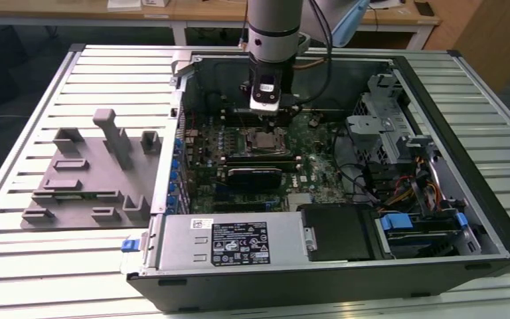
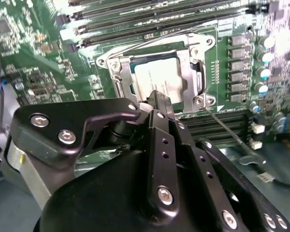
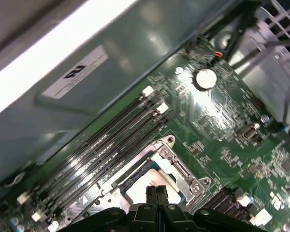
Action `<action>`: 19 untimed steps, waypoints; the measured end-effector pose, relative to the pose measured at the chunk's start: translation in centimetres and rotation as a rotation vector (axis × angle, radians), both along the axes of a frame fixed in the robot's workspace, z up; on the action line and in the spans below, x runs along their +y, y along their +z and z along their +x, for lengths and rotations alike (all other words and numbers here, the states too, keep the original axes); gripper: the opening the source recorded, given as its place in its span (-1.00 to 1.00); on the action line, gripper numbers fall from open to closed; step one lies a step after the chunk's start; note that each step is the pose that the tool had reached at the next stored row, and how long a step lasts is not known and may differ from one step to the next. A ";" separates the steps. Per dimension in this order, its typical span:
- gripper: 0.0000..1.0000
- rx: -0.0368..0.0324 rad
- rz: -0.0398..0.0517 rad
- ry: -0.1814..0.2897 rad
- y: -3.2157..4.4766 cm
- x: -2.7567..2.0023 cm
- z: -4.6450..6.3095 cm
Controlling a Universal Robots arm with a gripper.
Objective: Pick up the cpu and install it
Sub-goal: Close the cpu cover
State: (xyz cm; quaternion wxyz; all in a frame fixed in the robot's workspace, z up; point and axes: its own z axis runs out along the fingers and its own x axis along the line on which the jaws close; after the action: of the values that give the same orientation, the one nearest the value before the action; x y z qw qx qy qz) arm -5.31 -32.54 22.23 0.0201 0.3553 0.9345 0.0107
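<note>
Over the socket hangs one gripper, its two fingers pressed together with nothing between them. Just beneath the tips lies the single cpu, seated flat in that one metal-framed socket on the motherboard. One arm drops straight down into the open computer case. One grey tray sits outside, on the exterior view's left.

silvery cpu, green motherboard, black fingers
</note>
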 end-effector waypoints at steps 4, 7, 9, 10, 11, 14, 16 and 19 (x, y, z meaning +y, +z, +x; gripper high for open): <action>-0.79 0.0000 -0.0003 0.072 0.00 0.00 0.0; -0.79 0.0000 -0.0006 0.128 0.00 0.00 0.0; -0.79 0.0000 -0.0008 0.164 0.00 0.00 0.0; -0.79 0.0000 -0.0009 0.182 0.00 0.00 0.0; -0.79 0.0000 -0.0010 0.200 0.00 0.00 0.0; -0.79 0.0000 -0.0013 0.255 0.00 0.00 0.0; -0.79 0.0000 -0.0017 0.290 0.00 0.00 0.0; -0.79 0.0001 -0.0024 0.343 0.00 0.00 0.0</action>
State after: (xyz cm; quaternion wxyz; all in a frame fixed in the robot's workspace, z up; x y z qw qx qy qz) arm -5.30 -32.54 22.23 0.0184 0.1906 0.9814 0.0129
